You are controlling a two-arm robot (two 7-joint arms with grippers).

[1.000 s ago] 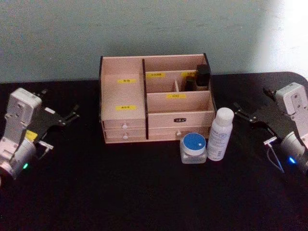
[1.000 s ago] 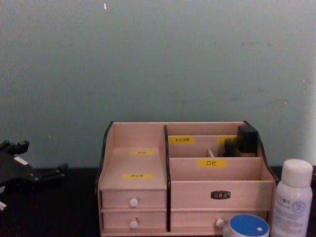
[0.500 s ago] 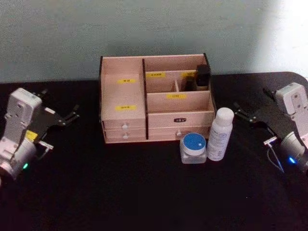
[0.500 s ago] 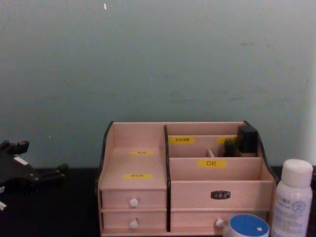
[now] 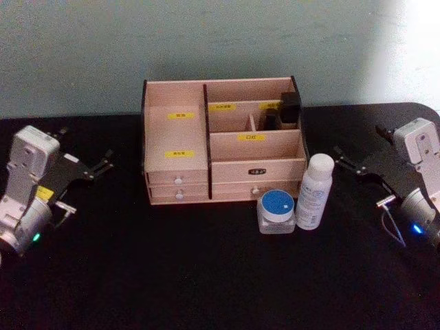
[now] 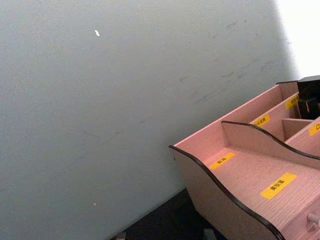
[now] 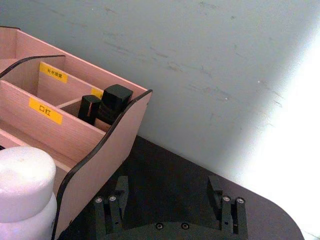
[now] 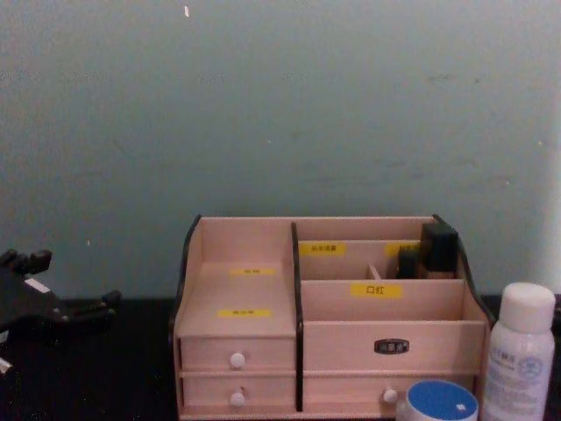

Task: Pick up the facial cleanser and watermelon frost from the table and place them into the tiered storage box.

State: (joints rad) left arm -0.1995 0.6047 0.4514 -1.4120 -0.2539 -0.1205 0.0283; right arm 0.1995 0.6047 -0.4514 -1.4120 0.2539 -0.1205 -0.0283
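Hovering both arms, nothing gripped

Left gripper [image 5: 88, 184] sits over the left side of the black table [image 5: 206, 275], fingers spread, empty. Right gripper [image 5: 359, 180] sits over the right side, fingers also spread, empty, near the white bottle [image 5: 314, 192]. Tiered storage box [image 5: 258, 165] stands at back centre. The bottle stands upright just in front of the box's right end. Blue-lidded jar [image 5: 276, 212] is just beside the bottle, on its left; can't tell if they touch.
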